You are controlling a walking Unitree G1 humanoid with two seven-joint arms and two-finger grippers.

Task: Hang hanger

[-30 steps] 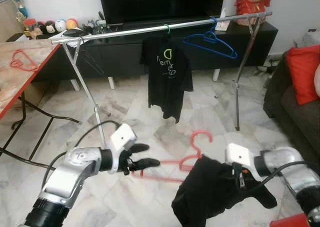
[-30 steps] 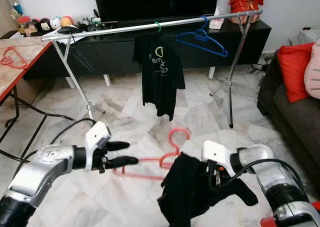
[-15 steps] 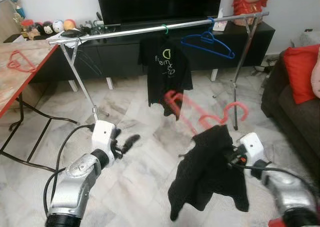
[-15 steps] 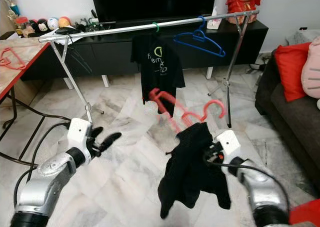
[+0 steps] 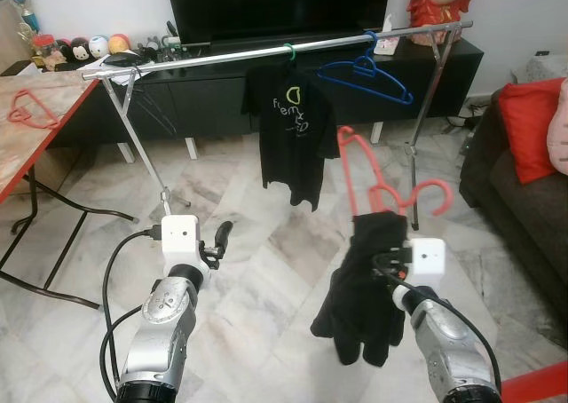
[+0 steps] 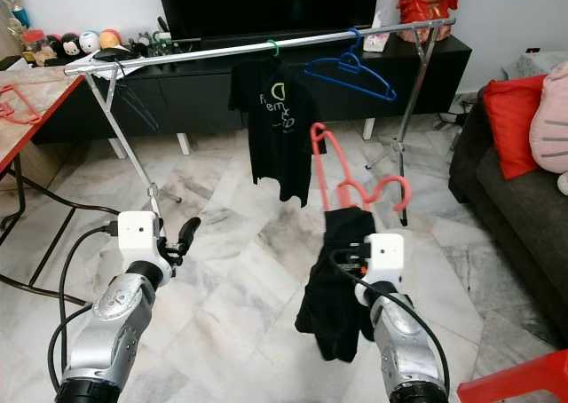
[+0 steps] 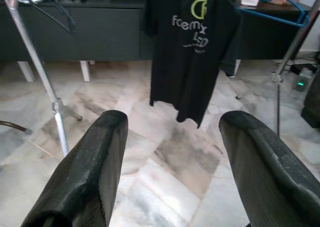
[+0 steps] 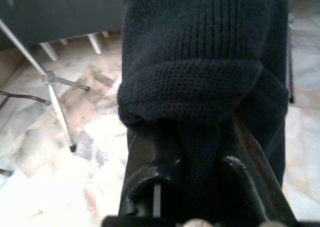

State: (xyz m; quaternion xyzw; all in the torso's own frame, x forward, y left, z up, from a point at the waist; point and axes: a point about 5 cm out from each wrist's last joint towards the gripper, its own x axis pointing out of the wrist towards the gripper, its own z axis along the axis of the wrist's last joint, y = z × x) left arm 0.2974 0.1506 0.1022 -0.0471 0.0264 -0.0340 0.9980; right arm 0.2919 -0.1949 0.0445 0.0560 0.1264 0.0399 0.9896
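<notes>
One red hanger (image 5: 383,183) draped with a black garment (image 5: 366,283) is clamped by the right gripper (image 5: 388,263), hook out to the right. The left gripper (image 5: 220,237) is spread, empty.

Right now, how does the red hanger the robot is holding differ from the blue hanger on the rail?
The red hanger is off the rail, held up by the right gripper; the blue hanger is hooked on the rail. The red hanger carries a dark garment; the blue hanger is bare. The red hanger stands tilted on end; the blue hanger hangs from its hook.
</notes>
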